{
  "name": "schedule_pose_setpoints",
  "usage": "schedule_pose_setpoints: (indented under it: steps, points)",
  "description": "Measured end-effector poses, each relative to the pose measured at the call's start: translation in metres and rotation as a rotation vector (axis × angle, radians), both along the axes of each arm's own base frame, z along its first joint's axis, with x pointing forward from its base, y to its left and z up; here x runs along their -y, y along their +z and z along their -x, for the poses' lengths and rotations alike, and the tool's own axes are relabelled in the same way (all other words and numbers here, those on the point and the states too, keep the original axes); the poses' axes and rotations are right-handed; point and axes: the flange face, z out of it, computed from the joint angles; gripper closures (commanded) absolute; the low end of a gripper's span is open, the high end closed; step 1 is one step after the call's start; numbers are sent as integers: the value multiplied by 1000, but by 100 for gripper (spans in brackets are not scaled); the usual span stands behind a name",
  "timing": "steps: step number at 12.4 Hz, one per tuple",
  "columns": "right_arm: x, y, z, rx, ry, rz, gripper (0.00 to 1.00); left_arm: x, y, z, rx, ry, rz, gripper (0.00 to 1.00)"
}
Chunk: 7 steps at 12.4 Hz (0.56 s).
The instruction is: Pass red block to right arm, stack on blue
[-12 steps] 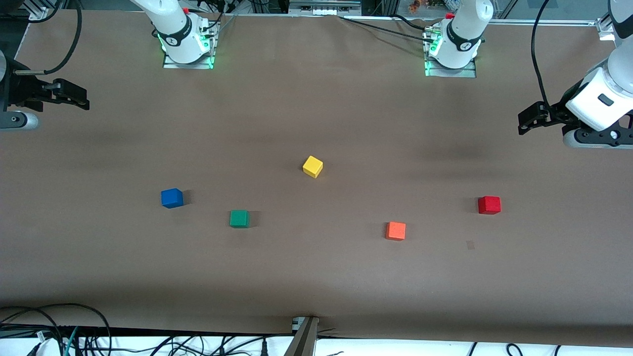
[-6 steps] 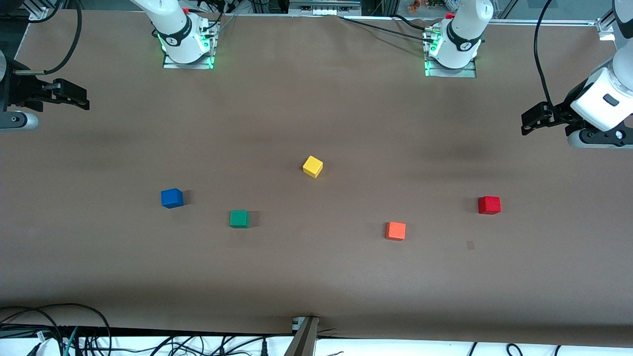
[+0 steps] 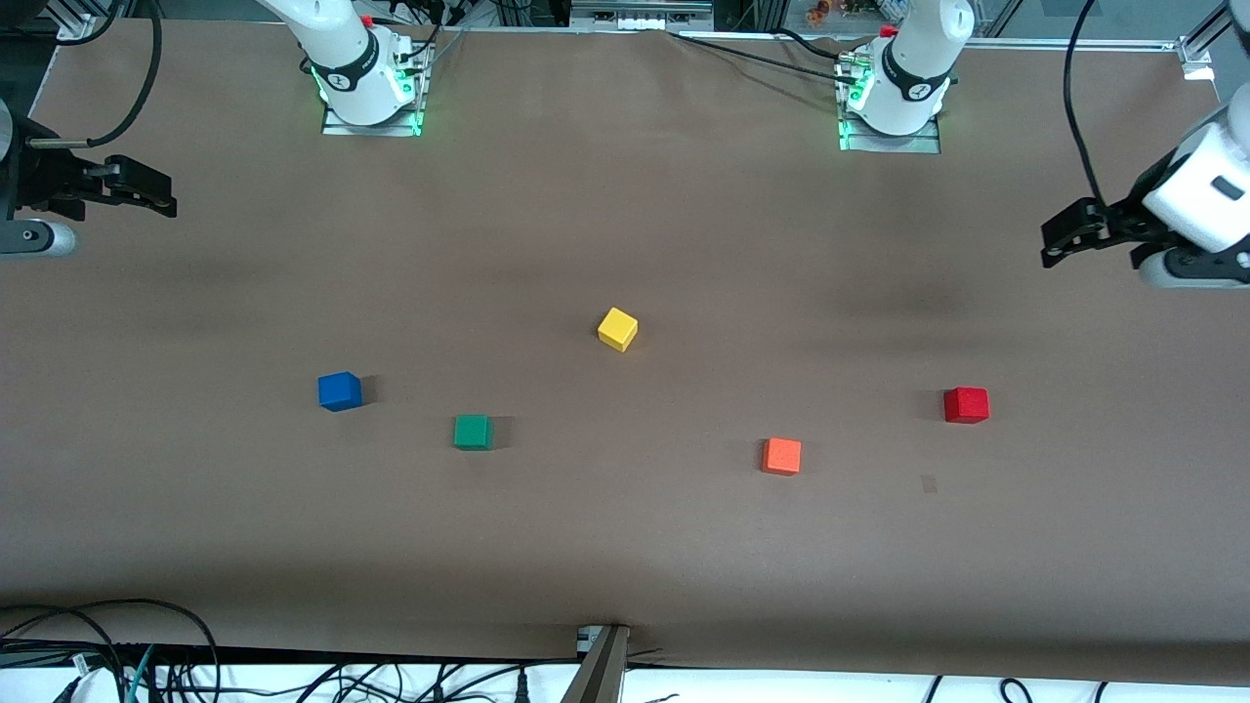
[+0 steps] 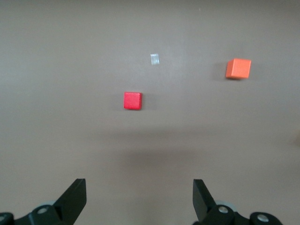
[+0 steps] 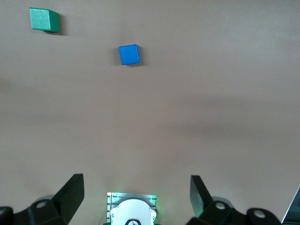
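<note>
We see the red block (image 3: 966,404) resting on the brown table (image 3: 625,547) toward the left arm's end, untouched, with the orange cube (image 3: 781,456) near it, a little nearer to the front camera and more toward the table's middle. A small pale patch (image 3: 929,483) lies on the table just nearer to the camera than the red block. Our left gripper (image 3: 1057,238) hangs in the air over the table's edge at the left arm's end, its fingers spread wide and holding nothing; its wrist view looks down on the red block (image 4: 132,101) and the orange cube (image 4: 238,69). Our right gripper (image 3: 156,198) waits over the right arm's end, released and empty too. The blue cube (image 3: 339,391) sits toward that end, with the green cube (image 3: 473,432) beside it, slightly nearer to the camera. The yellow cube (image 3: 617,329) stands near the table's middle, farther from the camera than the others.
</note>
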Motion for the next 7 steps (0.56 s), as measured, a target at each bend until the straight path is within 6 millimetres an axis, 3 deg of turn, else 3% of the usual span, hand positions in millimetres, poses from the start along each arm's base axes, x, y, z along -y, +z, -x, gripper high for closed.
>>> schedule_pose_setpoints:
  steps: [3,7]
  points:
    - [-1,0,0,0,2,0,0,-8,18,7,-20,12,-31,0]
    - [-1,0,0,0,2,0,0,-17,14,16,-106,10,-137,0]
